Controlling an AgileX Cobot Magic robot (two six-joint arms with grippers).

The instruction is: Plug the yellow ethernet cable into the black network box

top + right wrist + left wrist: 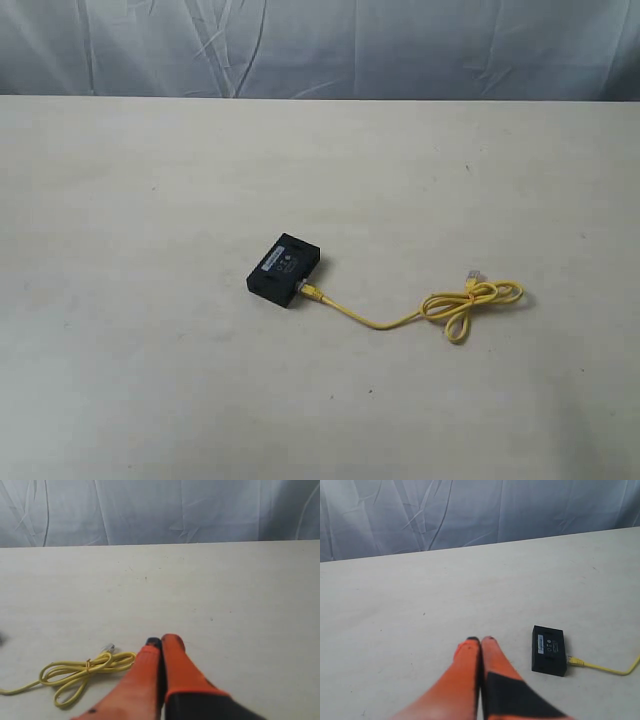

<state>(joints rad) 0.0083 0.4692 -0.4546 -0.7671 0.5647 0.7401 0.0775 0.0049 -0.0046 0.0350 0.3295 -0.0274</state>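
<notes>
- As far as these views go, the yellow ethernet cable has its near plug at the side face of the black network box. It looks inserted, but it's too small to tell if the latch clicked.
- Box lies flat on the table, beyond the left fingers and off to one side, well apart from them.
- Left fingers: pressed together, holding nothing.
- Right fingers: also pressed together, empty. The cable's tied loop and free plug lie near them, off to one side, not touching.
- Neither arm shows in the exterior view, so both look clear of the work.
- Judgement: insertion looks done and the task is at or near its end. The step in hand is a seat check.
- If the seat is doubtful, next move: left fingers pin the box, right fingers pinch the cable just behind the near plug and push straight along the port axis.
- Box looks light, so it would likely skate on the table if pushed unpinned.
</notes>
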